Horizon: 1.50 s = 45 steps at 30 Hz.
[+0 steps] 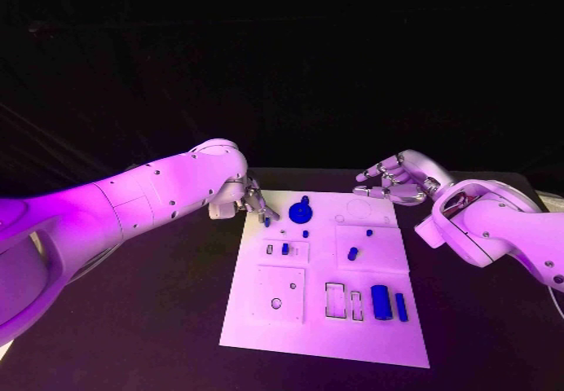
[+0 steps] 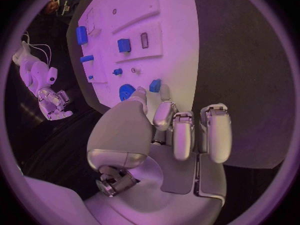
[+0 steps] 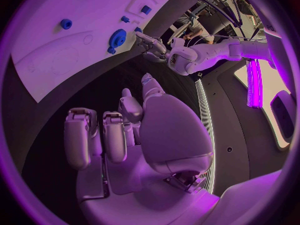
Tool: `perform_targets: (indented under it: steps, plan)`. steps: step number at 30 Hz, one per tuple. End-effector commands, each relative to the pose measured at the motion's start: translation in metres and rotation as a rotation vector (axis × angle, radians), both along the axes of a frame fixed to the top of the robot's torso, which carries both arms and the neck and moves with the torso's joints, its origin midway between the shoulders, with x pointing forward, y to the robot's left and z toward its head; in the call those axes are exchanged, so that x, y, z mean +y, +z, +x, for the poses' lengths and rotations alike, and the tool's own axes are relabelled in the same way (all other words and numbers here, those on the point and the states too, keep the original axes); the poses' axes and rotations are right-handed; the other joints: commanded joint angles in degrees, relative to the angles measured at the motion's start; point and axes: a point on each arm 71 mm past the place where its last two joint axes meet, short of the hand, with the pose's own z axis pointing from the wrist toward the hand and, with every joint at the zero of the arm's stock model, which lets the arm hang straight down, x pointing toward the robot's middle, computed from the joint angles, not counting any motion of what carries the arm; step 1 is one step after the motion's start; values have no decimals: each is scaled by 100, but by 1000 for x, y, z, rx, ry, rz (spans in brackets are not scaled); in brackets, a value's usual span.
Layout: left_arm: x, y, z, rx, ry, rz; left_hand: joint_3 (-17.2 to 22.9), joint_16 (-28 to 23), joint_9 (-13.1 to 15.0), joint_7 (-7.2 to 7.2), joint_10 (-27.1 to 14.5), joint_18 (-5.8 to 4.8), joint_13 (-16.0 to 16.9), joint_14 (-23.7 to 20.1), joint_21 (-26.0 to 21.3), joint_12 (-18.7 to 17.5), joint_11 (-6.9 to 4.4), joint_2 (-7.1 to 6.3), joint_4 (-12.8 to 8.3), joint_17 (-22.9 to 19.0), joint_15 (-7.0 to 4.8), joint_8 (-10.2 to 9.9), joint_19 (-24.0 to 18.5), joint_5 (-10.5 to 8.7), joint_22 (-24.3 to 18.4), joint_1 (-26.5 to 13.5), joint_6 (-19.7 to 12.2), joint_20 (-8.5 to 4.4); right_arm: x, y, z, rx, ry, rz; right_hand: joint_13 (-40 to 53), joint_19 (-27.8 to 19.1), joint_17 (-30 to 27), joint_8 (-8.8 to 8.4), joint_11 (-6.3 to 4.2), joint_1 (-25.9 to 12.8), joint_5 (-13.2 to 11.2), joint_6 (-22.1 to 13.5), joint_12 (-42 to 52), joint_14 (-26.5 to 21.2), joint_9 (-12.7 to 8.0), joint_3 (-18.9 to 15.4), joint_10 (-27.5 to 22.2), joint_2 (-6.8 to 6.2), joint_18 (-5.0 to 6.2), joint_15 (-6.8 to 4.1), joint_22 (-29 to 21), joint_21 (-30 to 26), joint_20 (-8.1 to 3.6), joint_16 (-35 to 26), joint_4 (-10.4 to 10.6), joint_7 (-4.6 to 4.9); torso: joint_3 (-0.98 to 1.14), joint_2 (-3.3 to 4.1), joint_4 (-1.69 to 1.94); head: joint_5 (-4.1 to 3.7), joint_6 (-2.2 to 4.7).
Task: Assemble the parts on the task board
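Plastic-looking blue parts dot your white task board (image 1: 323, 326), a flat matte plate with shallow rectangular recesses and engraved circles, lying on the black table (image 1: 165, 326). Your left hand (image 1: 241, 199) sits at the board's far left corner. In the left wrist view its smooth silver fingers (image 2: 164, 112) are loosely bent, two tips close on a small blue block (image 2: 155, 85) at the board's edge; you cannot tell whether they actually pinch it. Just beyond those fingertips lies a round, ridged blue gear (image 1: 301, 213) with a little knob beside it. Your right hand (image 1: 394, 183) hovers off the board's far right corner, fingers curled inward and apart, holding nothing. Nearer the robot than that hand sits a small blue peg (image 1: 353, 253), and nearer still a blue cylinder (image 1: 381, 301) and a slim blue bar (image 1: 401, 306) side by side next to two open rectangular slots. Behind the table the room is dark.
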Motion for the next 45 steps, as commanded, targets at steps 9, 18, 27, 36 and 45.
perform_targets:
  steps: [9, 18, 27, 36, 45]
  plan:
    - [-4, -1, -2, 26, -29, -14, 41, 18, -52, -8, 46, -57, 2, 603, 34, 30, 0, 46, -65, 1509, -17, -13, 385, 19, 1027, 273, 74, 5, 2, -1, 0, 6, 15, -6, -3, 13, 1091, 7, -2, 37, 38, 5, -19, 497, 7, -40, -20, 25, -16, 26, 182, -34, 20, -31, -3, -18, 0, 1, 2, -4, -4]
    - [-5, -1, -2, 23, -28, -13, 285, 18, -119, -32, 38, -53, -15, 603, 22, 16, -23, 241, -180, 1509, -36, -30, 377, 12, 1016, 682, 59, -11, 2, -1, 0, 7, 17, -6, -2, 12, 1090, 8, -2, 40, 40, 5, -18, 497, 7, -42, -19, 26, -16, 25, 181, -35, 19, -31, -3, -18, -2, 2, -1, -4, -8]
    - [-5, -1, -1, 16, -22, -25, 1407, 18, -238, 4, -54, -44, -94, 603, -11, -91, -15, 487, -659, 1509, -51, -146, 358, 83, 981, 1585, -158, -46, 2, -1, 0, 10, 18, -7, -2, 12, 1090, 8, -2, 40, 40, 5, -18, 497, 7, -42, -19, 26, -16, 25, 181, -35, 19, -31, -3, -18, -2, 3, -1, -9, -24]
    - [-6, -2, -2, 10, -19, -52, 3364, 18, -167, 59, -16, -39, -138, 603, -32, -107, 49, -260, -838, 1509, 20, 107, 352, 111, 976, 1002, -203, 29, 2, -2, 0, 17, 21, -10, 1, 12, 1087, 8, -3, 49, 43, 7, -12, 497, 7, -48, -17, 31, -16, 25, 181, -35, 19, -33, -4, -18, 1, -4, -2, -10, -36]
    - [-3, 3, -13, -28, -13, -99, 3805, 18, -104, 47, 28, -33, -120, 603, -54, -78, 28, -434, -1023, 1509, 11, 257, 345, 223, 957, 731, -206, 20, 2, -4, 0, 23, 21, -13, 1, 12, 1087, 8, -3, 49, 43, 7, -12, 497, 7, -48, -17, 31, -16, 25, 181, -35, 19, -33, -4, -18, 6, -13, 15, -4, -21]
